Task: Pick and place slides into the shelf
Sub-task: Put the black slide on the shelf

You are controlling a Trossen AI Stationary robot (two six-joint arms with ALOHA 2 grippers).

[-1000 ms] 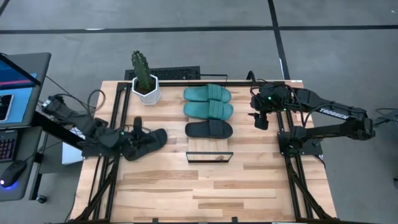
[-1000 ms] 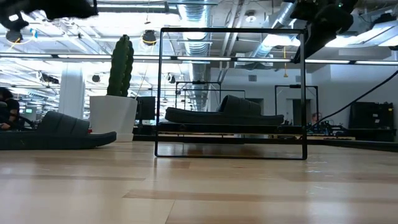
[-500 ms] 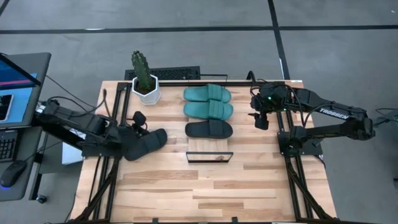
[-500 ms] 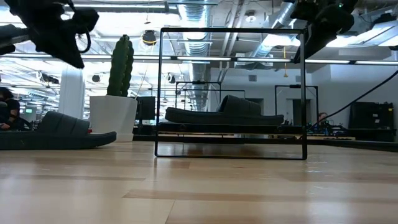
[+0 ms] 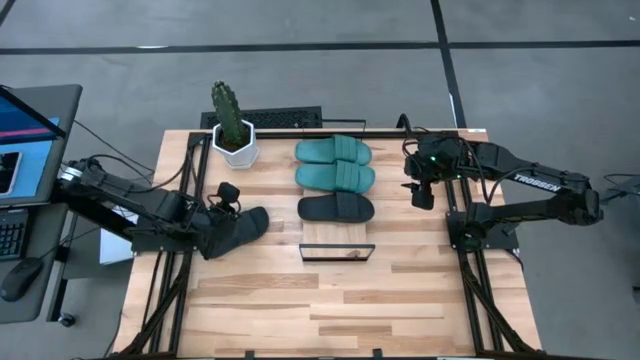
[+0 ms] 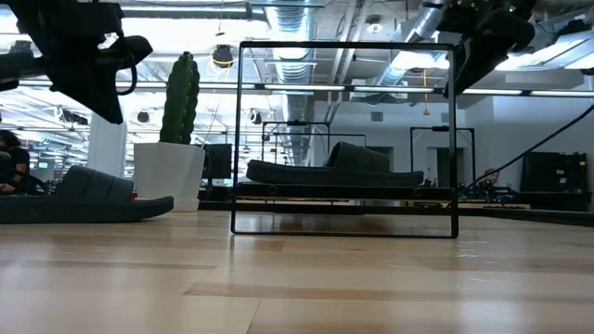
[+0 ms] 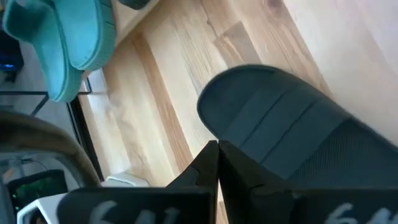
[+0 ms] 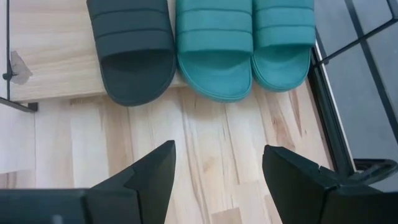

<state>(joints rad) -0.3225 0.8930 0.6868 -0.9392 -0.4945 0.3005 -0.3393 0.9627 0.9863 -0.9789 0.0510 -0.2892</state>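
Left gripper (image 5: 222,200), fingers pressed together and empty, hovers over the loose black slide (image 5: 238,226), which lies on the tabletop (image 5: 350,300) beside the shelf (image 5: 337,243). That shelf already carries a black slide (image 5: 336,207) and two teal slides (image 5: 334,163). Descending with shut fingers would likely shove the slide rather than grasp it. Only the low view shows the gripper clear above it. Right gripper (image 5: 421,192) waits, fingers spread, beside the shelf.

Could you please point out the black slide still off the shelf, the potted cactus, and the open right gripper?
black slide (image 5: 240,228), high view, on its strap.
potted cactus (image 5: 229,115), high view, on the green stem.
right gripper (image 8: 217,168), right wrist view, midway between its spread fingertips.
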